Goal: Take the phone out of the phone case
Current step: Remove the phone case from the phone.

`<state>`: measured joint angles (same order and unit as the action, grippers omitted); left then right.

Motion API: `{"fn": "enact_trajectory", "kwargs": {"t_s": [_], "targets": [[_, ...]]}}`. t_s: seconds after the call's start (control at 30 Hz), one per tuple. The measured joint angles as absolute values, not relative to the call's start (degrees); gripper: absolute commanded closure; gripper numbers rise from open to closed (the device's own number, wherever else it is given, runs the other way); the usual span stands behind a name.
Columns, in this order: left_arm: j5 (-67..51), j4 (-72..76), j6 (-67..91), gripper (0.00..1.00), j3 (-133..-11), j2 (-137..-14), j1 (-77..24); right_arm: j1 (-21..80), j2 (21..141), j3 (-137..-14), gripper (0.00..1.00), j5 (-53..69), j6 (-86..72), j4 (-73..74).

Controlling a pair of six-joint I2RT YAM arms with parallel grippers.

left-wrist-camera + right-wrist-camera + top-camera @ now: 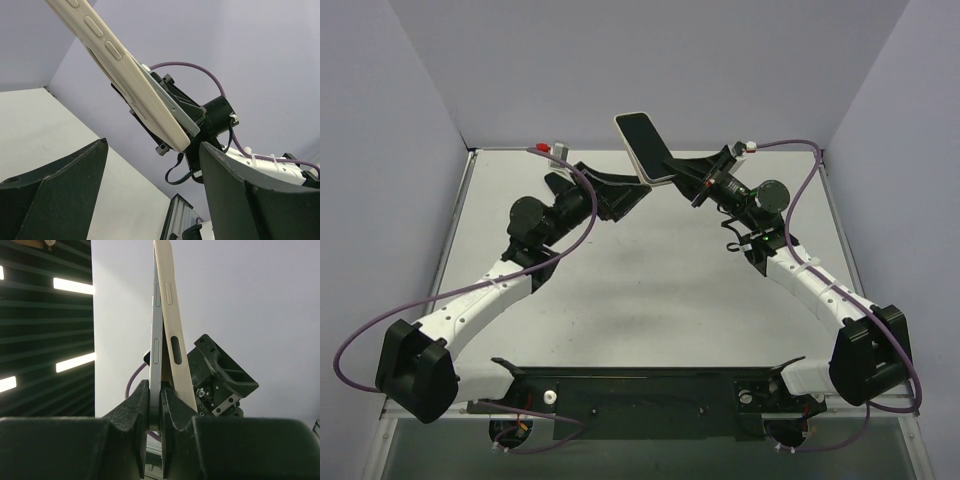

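- Your left gripper (152, 146), fingers spread wide, sits near the far edge of the counter (650, 290), just under the case (175, 335).
- Your right gripper (155, 390) pinches the phone (156, 347) by its lower end, aloft over that edge's middle.
- The case splays off the phone at the bottom. Both tops are cut off in the wrist views.

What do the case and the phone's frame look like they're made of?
The phone: grey frame with satin sheen, likely metal, possibly painted plastic. The case: cream, matte, probably silicone or soft plastic; it bows away from the frame and has moulded button bumps.
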<state>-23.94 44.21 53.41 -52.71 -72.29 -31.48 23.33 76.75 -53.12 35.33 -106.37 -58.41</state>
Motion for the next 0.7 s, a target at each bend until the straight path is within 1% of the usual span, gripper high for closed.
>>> {"fn": "enact_trajectory", "kwargs": {"t_s": [0.1,0.13,0.17,0.3,0.43,0.67,0.7], "targets": [[-23.57,44.12,53.71,0.22,-53.82,-73.08,-31.57,23.51,76.49,-53.12,1.0,35.33,-106.21,-58.39],[-23.35,43.97,53.84,0.26,-54.28,-73.43,-31.59,23.62,76.47,-53.12,1.0,35.31,-106.17,-58.41],[-23.33,43.94,53.91,0.31,-54.65,-73.69,-31.66,23.66,76.4,-53.12,1.0,34.89,-106.13,-58.33],[-23.2,43.7,54.24,0.42,-55.79,-74.22,-31.92,23.64,76.38,-52.99,1.0,33.67,-105.62,-57.8],[-23.18,43.27,54.24,0.45,-56.03,-74.26,-31.99,23.64,76.38,-52.9,1.0,33.06,-105.21,-57.19],[-23.16,41.91,52.56,0.45,-56.03,-74.04,-32.01,23.4,76.38,-52.77,1.0,32.99,-105.01,-56.71],[-23.11,41.43,52.05,0.47,-56.03,-73.91,-32.01,23.31,76.38,-52.73,1.0,33.04,-105.06,-56.73]]}}
